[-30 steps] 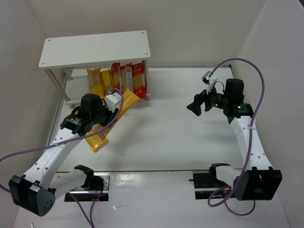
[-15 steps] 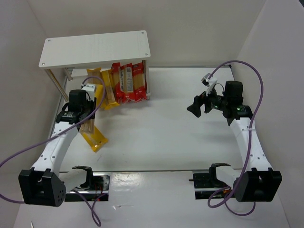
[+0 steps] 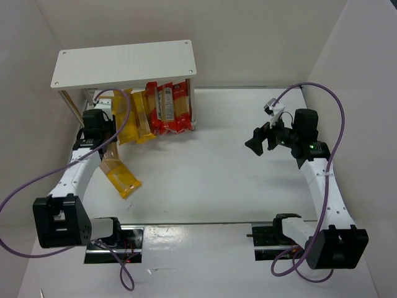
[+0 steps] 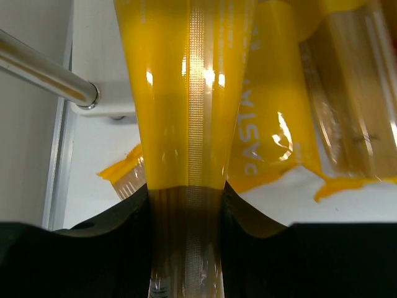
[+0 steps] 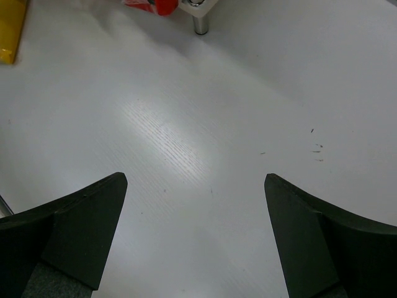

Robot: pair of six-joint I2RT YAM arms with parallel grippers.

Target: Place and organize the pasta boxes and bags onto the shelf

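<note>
Up at the left of the top view, the shelf [image 3: 124, 62] stands against the back wall, its white top board lit from above. Under that board a row of packs leans on the lower tier: yellow packs [image 3: 138, 115] to the left, red packs [image 3: 167, 108] to the right, close against one another.

Just in front of the shelf's left end, the left gripper [image 4: 186, 205] pinches one pack [image 4: 186, 93] across its width, a black finger [image 4: 118, 230] pressed on each side of the clear part where the pasta shows. In the top view this pack [image 3: 121, 177] is mostly hidden by the gripper; another slants down and to the right from the arm, its yellow end on the table [image 3: 205, 180].

A shelf leg [image 4: 43, 68] shows at the upper left of the left wrist view.

At centre right, the right gripper [image 3: 255, 141] hangs above bare table, well apart from the shelf, fingers [image 5: 80, 223] spread wide and holding nothing
</note>
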